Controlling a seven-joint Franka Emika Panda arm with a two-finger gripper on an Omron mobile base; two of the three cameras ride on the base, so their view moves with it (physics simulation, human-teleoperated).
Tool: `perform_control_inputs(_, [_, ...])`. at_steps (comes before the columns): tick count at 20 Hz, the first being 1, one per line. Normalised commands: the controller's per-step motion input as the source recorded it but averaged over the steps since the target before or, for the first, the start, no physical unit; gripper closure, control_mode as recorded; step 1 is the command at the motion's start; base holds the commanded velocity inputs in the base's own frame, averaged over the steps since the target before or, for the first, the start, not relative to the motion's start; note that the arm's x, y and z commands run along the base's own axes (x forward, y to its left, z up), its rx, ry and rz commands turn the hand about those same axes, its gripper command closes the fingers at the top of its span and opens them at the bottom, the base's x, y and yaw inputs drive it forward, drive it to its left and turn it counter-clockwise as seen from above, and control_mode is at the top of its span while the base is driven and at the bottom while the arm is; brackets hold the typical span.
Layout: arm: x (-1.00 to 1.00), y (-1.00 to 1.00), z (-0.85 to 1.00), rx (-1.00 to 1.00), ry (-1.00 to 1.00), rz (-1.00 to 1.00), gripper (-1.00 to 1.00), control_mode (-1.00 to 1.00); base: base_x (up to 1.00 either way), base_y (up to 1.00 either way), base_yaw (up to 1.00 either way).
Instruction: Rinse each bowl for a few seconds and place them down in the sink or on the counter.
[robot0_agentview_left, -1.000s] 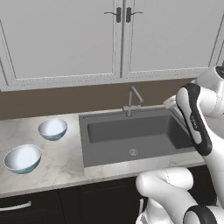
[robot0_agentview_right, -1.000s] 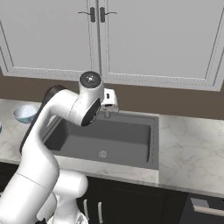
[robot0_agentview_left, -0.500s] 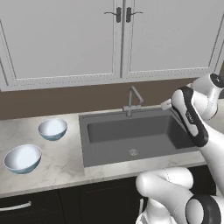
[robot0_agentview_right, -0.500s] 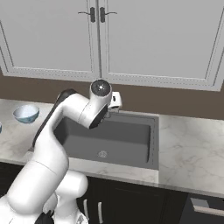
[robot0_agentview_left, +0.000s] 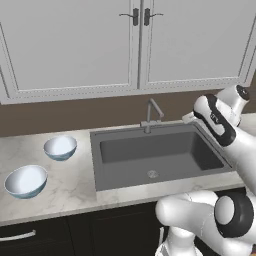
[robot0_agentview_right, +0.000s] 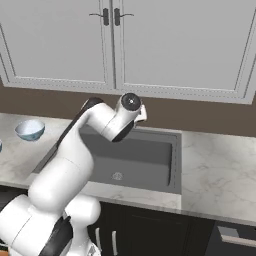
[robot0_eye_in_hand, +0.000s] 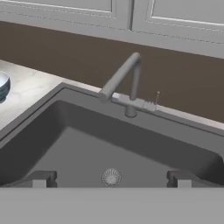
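Two bowls, the smaller bowl (robot0_agentview_left: 60, 147) and the larger bowl (robot0_agentview_left: 26, 181), sat upright and apart on the bench (robot0_agentview_left: 65, 190) left of the sink (robot0_agentview_left: 155, 152), neither rinsed yet by the look of it. One hand (robot0_eye_in_hand: 111, 179) hung released and empty over the basin, facing the single faucet (robot0_eye_in_hand: 124, 85), probably to reach the tap before fetching a bowl. One drain (robot0_eye_in_hand: 111, 177) lay below it.
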Motion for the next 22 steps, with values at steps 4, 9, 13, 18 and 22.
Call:
perform_control_inputs(4, [0.44,-0.12,-0.23,0.02,0.00,0.09,-1.00,-1.00,0.00,0.00,0.00])
perform_control_inputs(9, [0.37,-0.08,-0.32,0.00,0.00,0.09,-1.00,-1.00,0.00,0.00,0.00])
perform_control_inputs(13, [0.33,-0.02,-0.30,0.01,-0.03,0.11,-1.00,-1.00,0.00,0.00,0.00])
perform_control_inputs(18, [0.23,0.00,-0.26,0.02,-0.12,0.09,-1.00,-1.00,0.00,0.00,0.00])
perform_control_inputs(22, [0.16,0.00,-0.22,0.01,-0.15,0.03,-1.00,-1.00,0.00,0.00,0.00])
